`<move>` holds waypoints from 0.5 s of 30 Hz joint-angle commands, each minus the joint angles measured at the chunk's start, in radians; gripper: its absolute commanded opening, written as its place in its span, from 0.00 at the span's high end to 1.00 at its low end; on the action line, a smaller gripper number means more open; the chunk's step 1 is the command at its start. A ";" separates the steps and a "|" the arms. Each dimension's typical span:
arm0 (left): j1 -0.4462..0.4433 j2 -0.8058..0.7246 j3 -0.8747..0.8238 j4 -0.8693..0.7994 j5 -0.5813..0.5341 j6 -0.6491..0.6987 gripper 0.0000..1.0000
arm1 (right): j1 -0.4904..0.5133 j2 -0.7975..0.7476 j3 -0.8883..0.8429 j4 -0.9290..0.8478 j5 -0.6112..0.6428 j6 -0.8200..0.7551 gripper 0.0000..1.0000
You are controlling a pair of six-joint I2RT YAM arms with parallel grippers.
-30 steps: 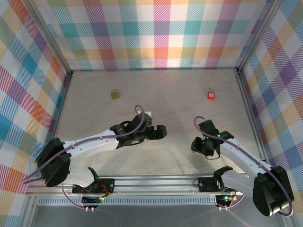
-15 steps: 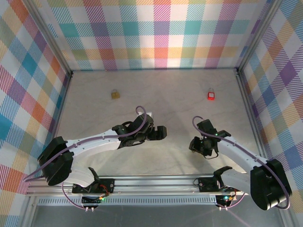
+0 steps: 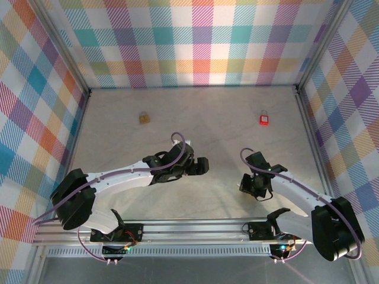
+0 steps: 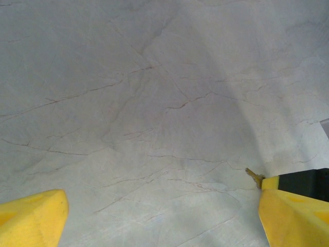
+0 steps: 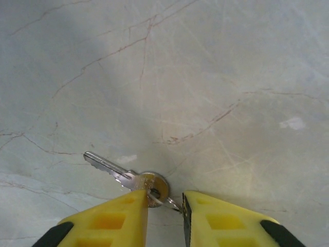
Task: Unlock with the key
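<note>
One silver key [image 5: 121, 175] lies flat on the pale marble-patterned table [image 5: 205, 77], in front of the right arm near the table's front edge. In the right wrist view, its round head sits just at the tips of the right gripper [image 5: 164, 200]. The yellow fingers [image 5: 118, 216] are clenched to a narrow slot with the key's thin wire ring [image 5: 174, 204] caught between them.

The toothed blade points away from the gripper, up and to the left in that view. The key's long axis runs on that diagonal, from the head by the fingertips out to the tip.

The key looks light, thin and stiff. It will probably slide easily on the smooth tabletop and swing loosely if carried by the ring alone. The flat head seems the better place to grip, since that would fix which way the blade points.

The left gripper [image 4: 163, 200] hovers over bare table with its jaws spread wide and nothing between them. A small brass-coloured tip [image 4: 253, 176] shows beside its right finger; what it is cannot be told.

Two padlocks rest well apart toward the back of the table, a red padlock [image 3: 264, 119] on the right and a brass padlock [image 3: 144, 118] on the left.
</note>
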 commanded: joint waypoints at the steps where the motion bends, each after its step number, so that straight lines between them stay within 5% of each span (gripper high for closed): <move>1: -0.016 0.010 0.024 -0.005 -0.014 0.009 0.06 | 0.010 -0.004 -0.015 0.001 0.007 0.012 0.81; 7: -0.021 0.021 0.022 0.010 -0.006 0.002 0.06 | 0.012 -0.028 -0.025 -0.005 0.000 0.016 0.99; 15: -0.030 0.041 -0.016 0.246 0.138 -0.130 0.06 | 0.023 -0.178 0.022 -0.009 -0.063 -0.037 1.00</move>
